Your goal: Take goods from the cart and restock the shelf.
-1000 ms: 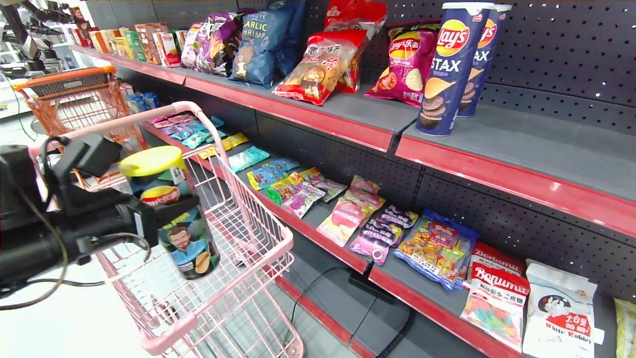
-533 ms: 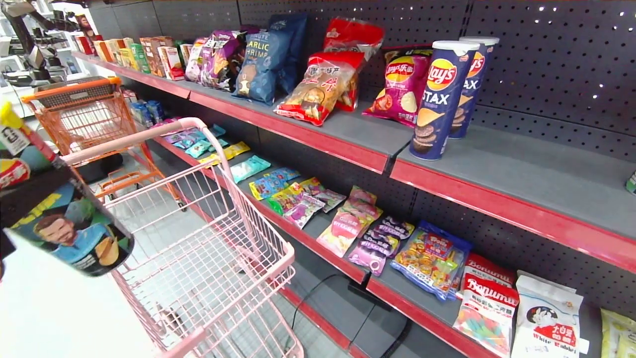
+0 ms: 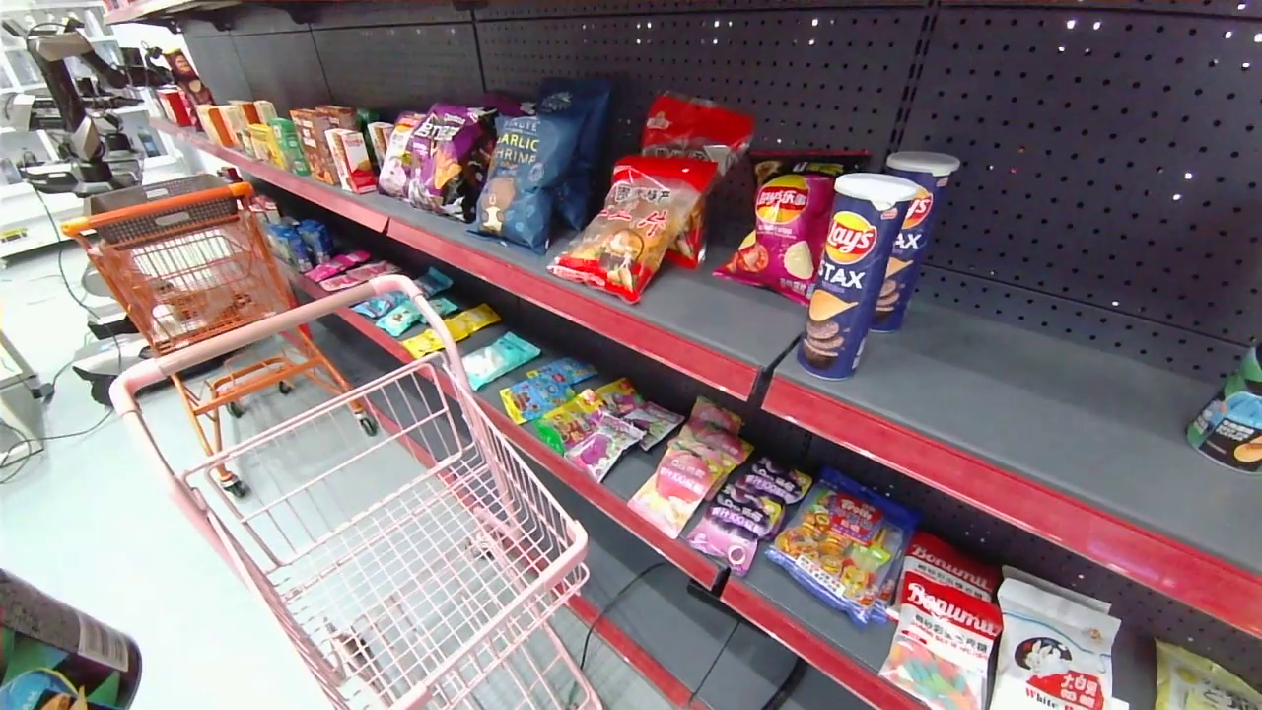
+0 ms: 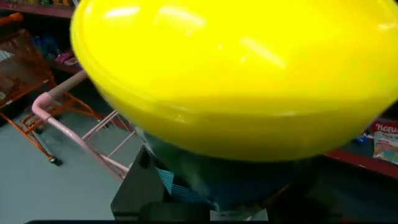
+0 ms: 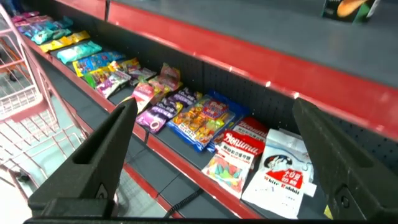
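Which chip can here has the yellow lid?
The can held in the left gripper, low beside the pink cart. The two blue cans standing on the upper shelf have white lids; the right-edge can has its top cut off.

The left tool (image 4: 227, 196) is clamped on a tall can (image 4: 236, 74), with its black fingers (image 4: 142, 186) pressed to the can's sides below the yellow lid. The left arm sits low at the robot's left side, where part of the held can appears tilted at the lower corner of the head view. The right tool (image 5: 214, 109) is held out in front, pointing forward and about level, with both dark fingers (image 5: 93, 165) spread wide and nothing between them.
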Robot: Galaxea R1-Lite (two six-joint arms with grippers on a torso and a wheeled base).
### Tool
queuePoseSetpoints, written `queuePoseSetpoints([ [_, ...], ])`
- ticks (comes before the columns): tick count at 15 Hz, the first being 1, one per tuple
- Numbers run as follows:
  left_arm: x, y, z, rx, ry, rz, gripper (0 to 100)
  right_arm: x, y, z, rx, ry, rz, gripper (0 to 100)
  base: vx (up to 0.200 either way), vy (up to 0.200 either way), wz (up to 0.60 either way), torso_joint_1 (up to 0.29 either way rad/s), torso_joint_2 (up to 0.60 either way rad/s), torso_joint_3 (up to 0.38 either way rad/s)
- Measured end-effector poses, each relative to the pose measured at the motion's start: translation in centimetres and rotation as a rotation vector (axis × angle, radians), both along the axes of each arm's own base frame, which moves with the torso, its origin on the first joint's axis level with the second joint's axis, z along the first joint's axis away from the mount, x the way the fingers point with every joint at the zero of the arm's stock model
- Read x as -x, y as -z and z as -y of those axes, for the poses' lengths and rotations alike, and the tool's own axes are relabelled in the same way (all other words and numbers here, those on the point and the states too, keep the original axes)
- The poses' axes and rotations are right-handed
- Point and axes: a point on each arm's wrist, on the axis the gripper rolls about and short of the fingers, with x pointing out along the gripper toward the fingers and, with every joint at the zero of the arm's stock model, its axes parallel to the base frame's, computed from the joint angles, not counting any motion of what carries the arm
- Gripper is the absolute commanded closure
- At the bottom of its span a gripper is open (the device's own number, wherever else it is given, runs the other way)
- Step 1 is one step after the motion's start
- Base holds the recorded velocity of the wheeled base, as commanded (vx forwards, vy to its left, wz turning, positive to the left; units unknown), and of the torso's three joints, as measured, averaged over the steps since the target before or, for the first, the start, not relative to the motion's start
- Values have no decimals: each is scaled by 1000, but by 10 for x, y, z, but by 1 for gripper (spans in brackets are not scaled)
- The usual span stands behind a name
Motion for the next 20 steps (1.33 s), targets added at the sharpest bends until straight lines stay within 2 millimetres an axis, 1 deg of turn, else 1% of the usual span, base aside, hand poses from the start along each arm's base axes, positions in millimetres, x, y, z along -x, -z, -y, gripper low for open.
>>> queuePoseSetpoints([
  [3,7,3,0,3,33,23,100,0,0,0,0,0,0,0,0,0,0,165,-396,-229],
  [11,14,8,0,-4,42,46,100,0,0,0,-2,-1,1,0,0,0,-600,14,-21,-16],
  [18,14,8,0,-96,47,65,100,0,0,0,0,-2,0,0,0,0,-600,3,4,0],
  [20,14,8,0,-97,47,65,100,0,0,0,0,-3,0,0,0,0,0,0,0,0],
])
